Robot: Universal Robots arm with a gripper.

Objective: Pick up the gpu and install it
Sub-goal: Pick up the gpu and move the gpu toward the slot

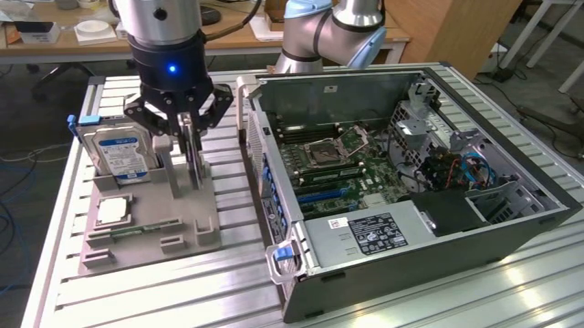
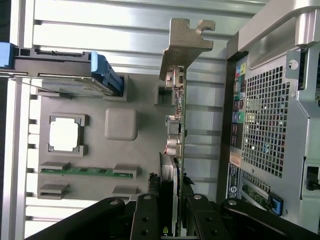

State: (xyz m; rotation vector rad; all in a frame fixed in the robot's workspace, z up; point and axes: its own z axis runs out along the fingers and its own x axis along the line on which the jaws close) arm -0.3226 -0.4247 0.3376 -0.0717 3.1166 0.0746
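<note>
Slatted aluminium table (image 1: 137, 294), with a grey tray (image 1: 146, 242) on the exterior view's left and an open PC case (image 1: 438, 239) on its right. Behind, a cluttered wooden desk (image 1: 228, 42); cables on the floor.

Arm (image 1: 160, 27) hung vertical over the tray, blue light lit on the wrist. Gripper (image 1: 189, 130) pointed straight down and clamped on the gpu (image 1: 194, 167), one finger on each flat face, near the top edge. Same hold from the wrist: card edge-on between the black fingers (image 2: 147, 220).

Gpu upright on its long edge, lower edge down at a slot on the tray's case side; seated or just clear of it, hard to tell. Metal bracket (image 2: 184, 42) at one end of the card, past the tray's edge, over bare table.

Just beside the gpu, on the side away from the case, a hard drive (image 1: 123, 154) standing upright in its own cradle, with a blue rail (image 2: 106, 75) along one edge. In the tray: a CPU (image 1: 114, 210) flat in a square pocket and a green memory stick (image 1: 137, 229) on edge in a groove near it. On the gpu's other side, the case's outer wall, close but apart. Inside the case, a bare motherboard (image 1: 356, 167) and a power supply (image 1: 374, 232) at the near end.
</note>
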